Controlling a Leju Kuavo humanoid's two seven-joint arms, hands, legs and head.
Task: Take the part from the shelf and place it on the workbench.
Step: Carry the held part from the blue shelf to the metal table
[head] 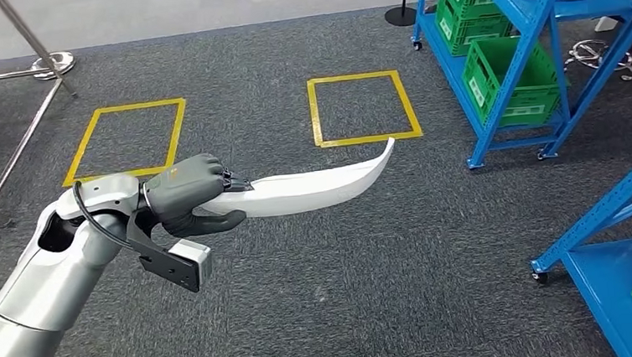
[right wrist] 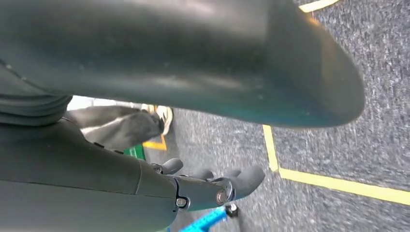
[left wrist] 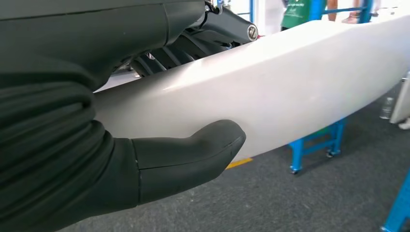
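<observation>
In the lower left of the head view, the silver left arm reaches in and its left hand grips one end of the part, a long, curved white panel that tapers to a point. The part stretches from the hand toward the centre of the frame, held in the air above the dark grey carpet, its tip rising just below the right-hand yellow tape square. A second yellow tape square lies on the carpet further left. In the left wrist view the thick thumb presses against the part's broad white face, with the darker fingers wrapped over its far edge. The right hand appears in the right wrist view with its fingers apart and extended, holding nothing, above carpet marked with yellow tape. In the upper right of the head view stands a blue shelf carrying green crates and a pale part on its upper level. Another blue shelf sits at the lower right. A metal frame stands at the upper left
</observation>
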